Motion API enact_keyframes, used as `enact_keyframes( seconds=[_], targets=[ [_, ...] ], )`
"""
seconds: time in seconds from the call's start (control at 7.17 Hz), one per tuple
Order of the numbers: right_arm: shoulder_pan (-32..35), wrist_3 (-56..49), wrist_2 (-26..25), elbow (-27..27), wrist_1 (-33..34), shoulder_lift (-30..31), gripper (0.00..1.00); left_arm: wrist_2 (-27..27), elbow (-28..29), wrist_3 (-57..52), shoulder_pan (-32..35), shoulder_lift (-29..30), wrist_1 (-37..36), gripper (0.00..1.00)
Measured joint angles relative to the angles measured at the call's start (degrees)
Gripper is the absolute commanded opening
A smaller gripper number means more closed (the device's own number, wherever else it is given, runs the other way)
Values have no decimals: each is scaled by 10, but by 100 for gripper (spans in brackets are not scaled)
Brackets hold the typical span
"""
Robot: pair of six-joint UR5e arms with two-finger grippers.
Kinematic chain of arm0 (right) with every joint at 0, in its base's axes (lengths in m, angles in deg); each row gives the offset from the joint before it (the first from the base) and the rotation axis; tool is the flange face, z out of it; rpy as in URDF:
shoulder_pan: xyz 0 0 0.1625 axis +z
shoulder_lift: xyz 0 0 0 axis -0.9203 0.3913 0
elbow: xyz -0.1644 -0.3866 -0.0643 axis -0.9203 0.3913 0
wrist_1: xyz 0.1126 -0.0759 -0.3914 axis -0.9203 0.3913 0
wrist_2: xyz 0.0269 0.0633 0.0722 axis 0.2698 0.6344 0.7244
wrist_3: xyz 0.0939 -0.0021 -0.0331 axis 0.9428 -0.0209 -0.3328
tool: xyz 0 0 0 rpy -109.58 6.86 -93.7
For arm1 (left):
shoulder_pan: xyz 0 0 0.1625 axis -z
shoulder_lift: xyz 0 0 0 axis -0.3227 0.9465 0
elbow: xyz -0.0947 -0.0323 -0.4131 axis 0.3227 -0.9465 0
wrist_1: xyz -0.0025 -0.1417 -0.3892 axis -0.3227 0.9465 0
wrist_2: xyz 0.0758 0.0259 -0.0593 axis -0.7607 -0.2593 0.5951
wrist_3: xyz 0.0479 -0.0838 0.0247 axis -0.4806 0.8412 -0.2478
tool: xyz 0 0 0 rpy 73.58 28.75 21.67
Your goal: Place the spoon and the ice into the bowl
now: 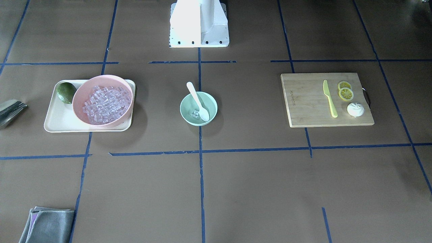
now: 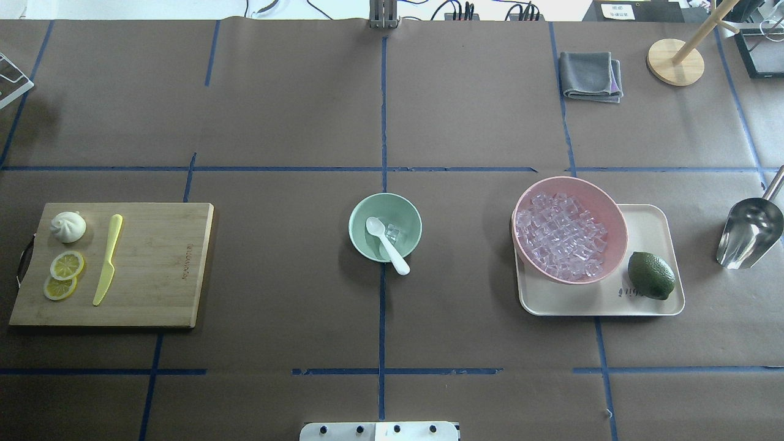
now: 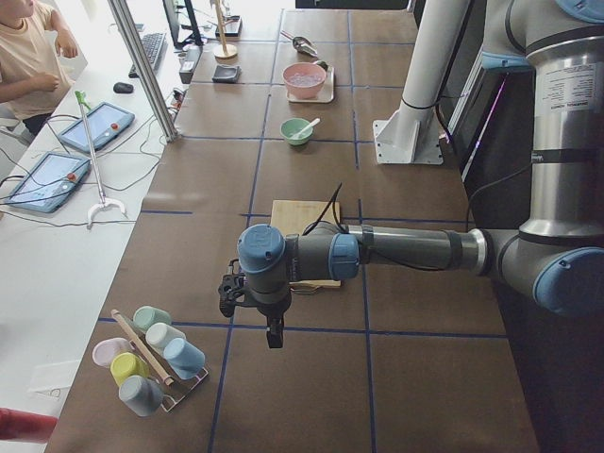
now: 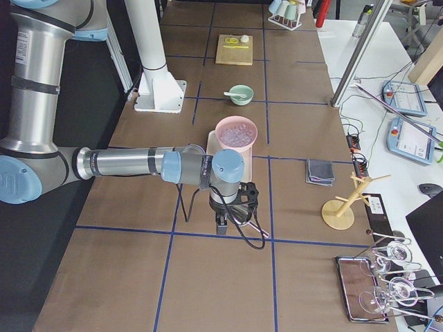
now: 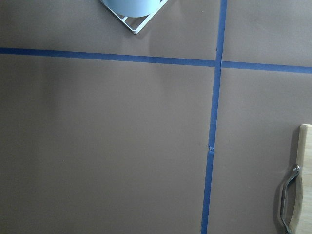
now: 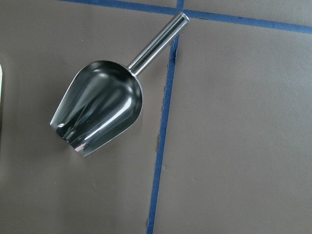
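Observation:
The mint-green bowl [image 1: 187,118] stands at the table's middle, also in the overhead view [image 2: 358,237]. The white spoon [image 1: 198,100] lies in it, scoop down inside and handle leaning over the rim toward the robot [image 2: 389,249]. One clear ice cube [image 1: 195,114] lies in the bowl beside the scoop [image 2: 392,232]. My left gripper [image 3: 278,319] hangs just past the cutting board. My right gripper [image 4: 243,200] hangs over the metal scoop beyond the tray. Both show only in side views, and I cannot tell if they are open or shut.
A pink bowl [image 2: 614,211] full of ice cubes and a green avocado [image 2: 651,275] sit on a cream tray [image 2: 650,228]. A cutting board [image 2: 153,263] holds a yellow knife [image 2: 108,259], lemon slices and a bun. A metal scoop [image 6: 100,109] and a grey cloth [image 2: 591,75] lie further out.

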Motion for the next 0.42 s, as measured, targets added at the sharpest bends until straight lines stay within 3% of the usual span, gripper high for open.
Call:
enact_keyframes(
  seconds=[0.42],
  targets=[
    [0, 0, 2, 0, -1, -1, 100, 4, -9, -3, -14, 0, 1, 100]
  ],
)
